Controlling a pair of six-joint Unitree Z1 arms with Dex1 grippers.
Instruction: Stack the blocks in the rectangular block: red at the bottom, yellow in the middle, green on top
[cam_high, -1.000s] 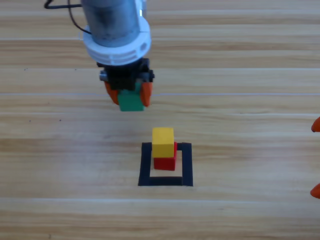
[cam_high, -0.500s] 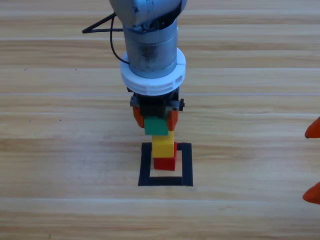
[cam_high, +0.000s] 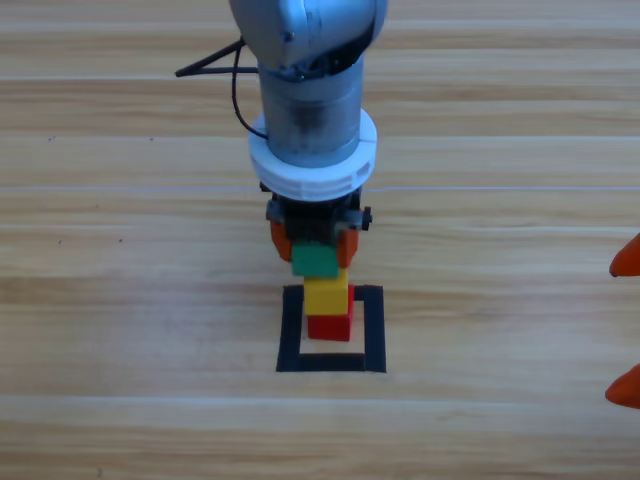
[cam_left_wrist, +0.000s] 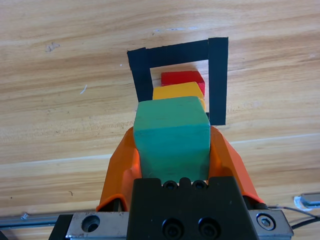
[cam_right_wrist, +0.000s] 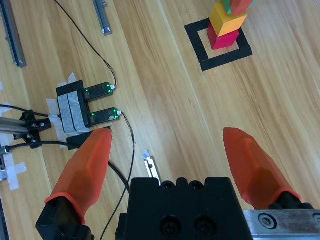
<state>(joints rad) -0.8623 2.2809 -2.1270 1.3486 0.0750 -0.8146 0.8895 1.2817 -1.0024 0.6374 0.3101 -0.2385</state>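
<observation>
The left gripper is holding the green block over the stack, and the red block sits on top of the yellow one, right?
Not quite: the high view shows the yellow block on top of the red block. The left gripper does hold the green block over them.

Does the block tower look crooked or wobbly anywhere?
A little: the yellow cube sits shifted left on the red cube, whose right edge peeks out. The left gripper holds the green cube just above.
</observation>
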